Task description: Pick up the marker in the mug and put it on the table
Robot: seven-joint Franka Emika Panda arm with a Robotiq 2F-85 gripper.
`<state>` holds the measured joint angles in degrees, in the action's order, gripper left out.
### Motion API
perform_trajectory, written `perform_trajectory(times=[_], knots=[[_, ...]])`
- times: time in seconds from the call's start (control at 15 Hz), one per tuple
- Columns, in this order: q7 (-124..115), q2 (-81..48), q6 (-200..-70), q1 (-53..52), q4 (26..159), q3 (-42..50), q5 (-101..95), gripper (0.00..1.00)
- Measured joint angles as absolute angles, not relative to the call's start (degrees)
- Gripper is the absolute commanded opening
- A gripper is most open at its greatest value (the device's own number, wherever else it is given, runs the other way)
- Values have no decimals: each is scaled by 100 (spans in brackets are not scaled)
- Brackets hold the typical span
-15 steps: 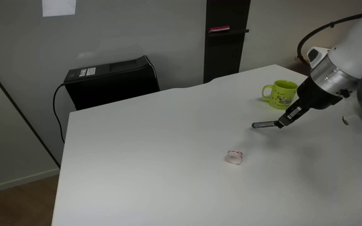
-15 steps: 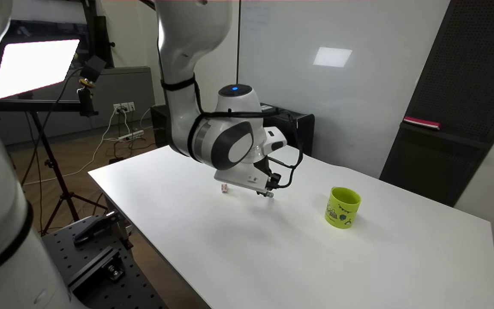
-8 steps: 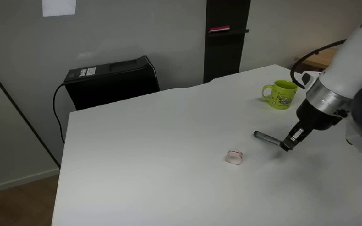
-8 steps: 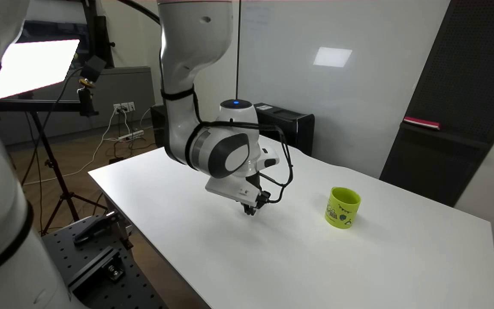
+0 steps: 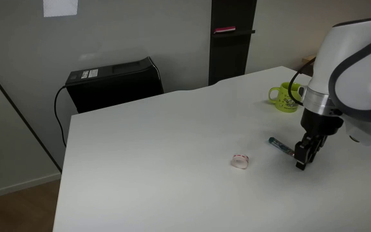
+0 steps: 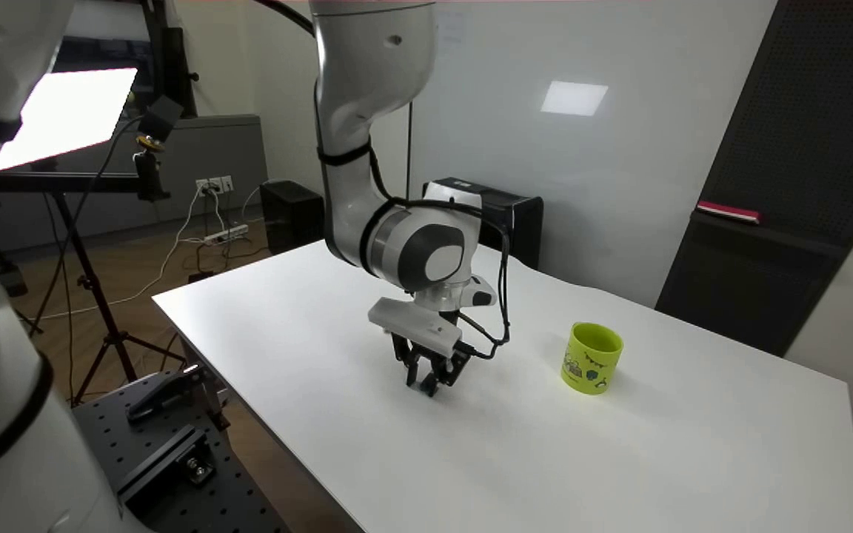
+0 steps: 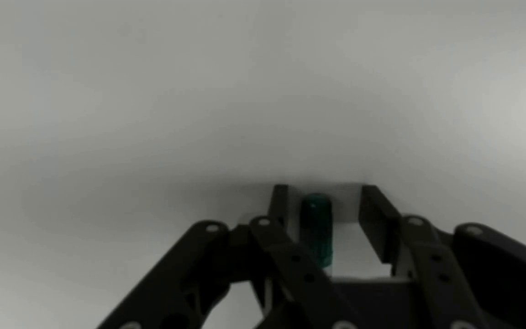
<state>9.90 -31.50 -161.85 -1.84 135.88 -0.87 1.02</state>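
Observation:
The marker (image 5: 280,146), dark with a green-blue end, lies on the white table (image 5: 159,154) in an exterior view. Its near end goes in at my gripper (image 5: 304,163). In the wrist view the gripper (image 7: 325,203) is open. The marker's green end (image 7: 318,228) lies between the two fingers, nearer the left one, with a gap on each side. In an exterior view the gripper (image 6: 420,386) is low at the table, and the marker is hidden there. The lime mug (image 5: 285,100) stands upright behind the gripper; it also shows in an exterior view (image 6: 591,363).
A small clear whitish tape ring (image 5: 239,161) with red marks lies on the table near the marker. A black box (image 5: 114,83) stands behind the table's far edge. A tripod lamp (image 6: 64,118) stands beyond the table.
The gripper has come down to the table, away from the mug, and turned more upright. It has opened around the marker, which it held in the air before; the marker now lies on the table.

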Motion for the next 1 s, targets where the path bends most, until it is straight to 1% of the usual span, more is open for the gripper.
perform_trajectory(times=[0.2,0.27,0.67,1.0], knots=[[990,-3254,-15736,-106,13356,-102,98,98],[991,-3282,-15640,-97,13295,-101,98,99],[1023,-3198,-15137,-5,12876,-102,98,100],[716,-2745,-14590,8,12516,-35,113,100]])
